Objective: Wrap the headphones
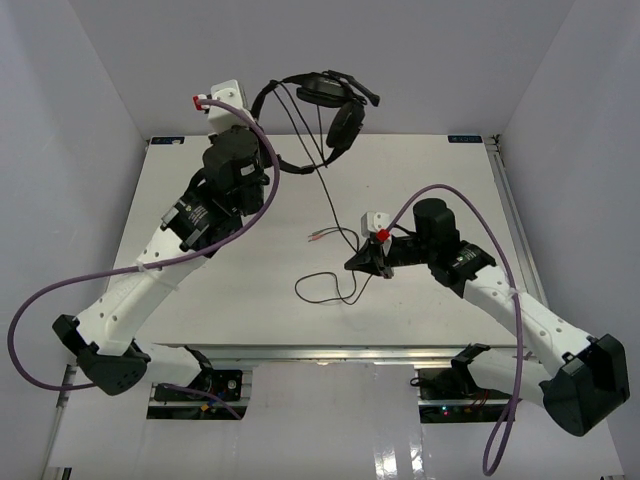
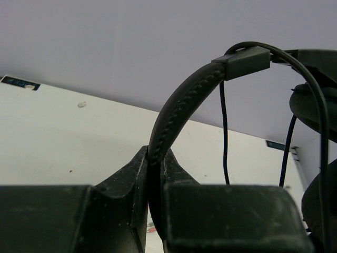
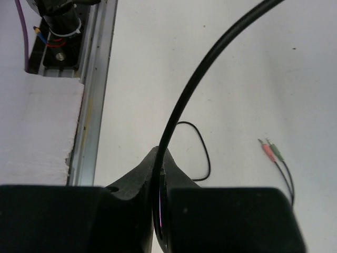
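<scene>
So the headphones [image 1: 322,92] are up in the air over the far side of the tabletop [image 1: 450,180]. The left end effector [image 2: 156,158] is clamped on the headband [image 2: 179,105], with the band wedged right between its two black fingers. From the left wrist view the band arcs up and off to the right of that end effector. It looks like stitched, ribbed padding that ends in a squarish plastic slider. The earcups [image 1: 345,125] are round, padded and black, and they dangle on the far right side of the left end effector [image 1: 262,165].

The cord [image 1: 340,215] is thin, glossy and black. It drops from the cups across the tabletop and into the right end effector [image 1: 362,265], whose fingers are pressed together on it. In the right wrist view the cord [image 3: 195,84] comes out of the right end effector [image 3: 159,158] and curves up and away. A slack loop lies on the tabletop just beyond the fingertips. The two plugs [image 3: 271,152], one pinkish and one green, lie flat off to the right of it, not touching it.

Other stuff around: thick purple cables [image 1: 60,290] loop off both arms. A brushed metal rail [image 3: 95,105] runs along the tabletop edge to the left of the right end effector. The plain white walls [image 1: 60,100] box everything in. The tabletop is matte white with a few specks.
</scene>
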Tool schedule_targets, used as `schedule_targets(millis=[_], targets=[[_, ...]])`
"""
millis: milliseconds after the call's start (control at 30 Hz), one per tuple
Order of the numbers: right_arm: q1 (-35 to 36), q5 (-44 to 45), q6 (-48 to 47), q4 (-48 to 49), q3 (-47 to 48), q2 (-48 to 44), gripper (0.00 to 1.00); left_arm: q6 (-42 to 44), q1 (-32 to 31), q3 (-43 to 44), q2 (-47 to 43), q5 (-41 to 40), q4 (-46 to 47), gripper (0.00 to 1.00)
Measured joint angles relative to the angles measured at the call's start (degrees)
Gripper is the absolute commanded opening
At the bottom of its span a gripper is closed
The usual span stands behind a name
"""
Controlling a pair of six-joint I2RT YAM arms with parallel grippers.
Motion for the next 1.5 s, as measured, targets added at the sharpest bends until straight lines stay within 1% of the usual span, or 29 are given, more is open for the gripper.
schedule_targets(millis=[133,233,367,500,667,833,933,1067,1200,1367,1500], targets=[[0.8,4.4,-5.5,-6.3,3.1,-3.0,0.08,-2.7,8.9,-2.9,0.3,2.5,-1.6,0.00],[0.9,6.9,-8.8,-10.1,6.0,-3.5,0.08,-4.6,12.9,-6.0,0.1,4.9,-2.8,0.00],[1.4,10.1,-13.0,-16.5,11.2,-3.0,0.08,-5.7,15.3,-8.9,1.6,7.3,-3.5,0.00],[1.5,13.6,-16.4,-19.7,16.9,-2.8,0.08,-6.1,16.1,-12.7,3.8,9.8,-2.9,0.00],[1.5,20.3,-19.5,-20.6,20.8,-2.3,0.08,-5.5,16.1,-21.9,4.4,15.6,-2.4,0.00],[1.6,26.8,-20.8,-20.5,21.1,-0.9,0.09,-3.0,15.8,-31.5,3.5,23.0,-1.4,0.00],[1.8,29.7,-21.2,-20.4,21.1,0.4,0.10,0.1,14.9,-35.6,1.4,27.9,-1.2,0.00],[1.8,31.6,-21.9,-19.6,21.1,1.7,0.11,4.9,12.3,-37.6,-1.2,33.8,-0.9,0.00],[1.8,32.1,-22.1,-18.6,21.1,2.7,0.13,9.8,7.8,-38.4,-2.9,38.1,0.5,0.00],[1.8,31.9,-22.1,-17.8,21.1,4.3,0.14,13.2,3.2,-39.8,-4.2,43.0,1.5,0.00],[1.3,31.4,-22.0,-16.8,20.2,5.6,0.14,14.5,2.1,-41.0,-6.1,45.6,2.1,0.00]])
